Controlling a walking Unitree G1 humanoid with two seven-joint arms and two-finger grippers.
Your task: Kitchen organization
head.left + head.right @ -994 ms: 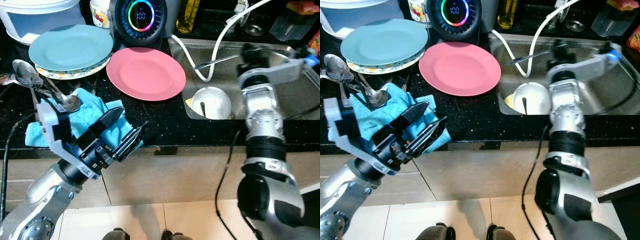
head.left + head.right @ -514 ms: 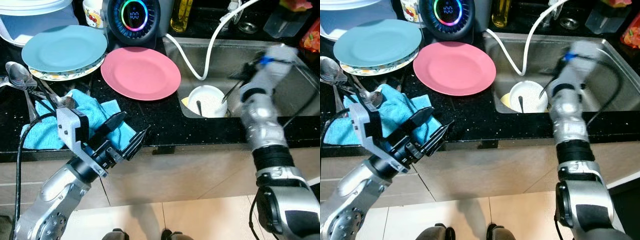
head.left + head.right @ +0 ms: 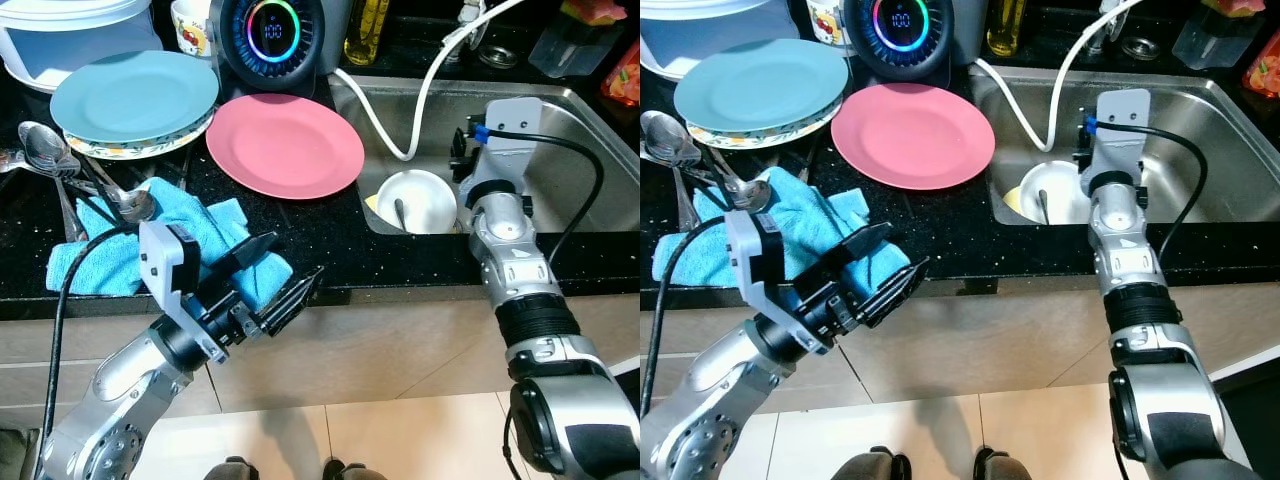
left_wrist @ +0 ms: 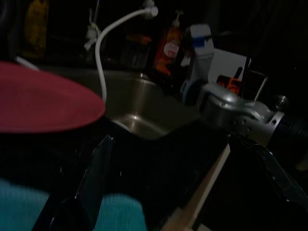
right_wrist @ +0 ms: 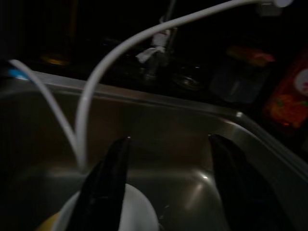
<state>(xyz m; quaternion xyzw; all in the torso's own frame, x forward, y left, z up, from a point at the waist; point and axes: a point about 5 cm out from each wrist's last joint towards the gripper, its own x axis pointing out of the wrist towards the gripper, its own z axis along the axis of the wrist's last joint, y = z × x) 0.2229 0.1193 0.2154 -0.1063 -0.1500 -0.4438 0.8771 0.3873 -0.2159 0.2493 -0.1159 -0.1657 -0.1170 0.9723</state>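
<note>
A white bowl (image 3: 418,200) with a utensil (image 3: 400,212) standing in it sits in the steel sink (image 3: 560,180). My right gripper (image 5: 168,192) hangs open just above and behind the bowl (image 5: 132,211), nothing between its fingers (image 5: 108,178). Its wrist block (image 3: 505,130) stands over the sink's middle. A pink plate (image 3: 285,145) lies on the black counter (image 3: 400,265). My left gripper (image 3: 283,272) is open and empty in front of the counter edge, beside a blue cloth (image 3: 150,245).
A blue plate (image 3: 135,95) rests on a patterned plate at the back left. Several spoons (image 3: 60,160) lie left of the cloth. A white hose (image 3: 420,90) loops into the sink. A device with a glowing ring (image 3: 275,30) and bottles stand behind.
My right hand has turned and lowered almost in place over the sink, stopping by the bowl. The left gripper has edged forward and right along the counter edge. The camera shifted slightly.
</note>
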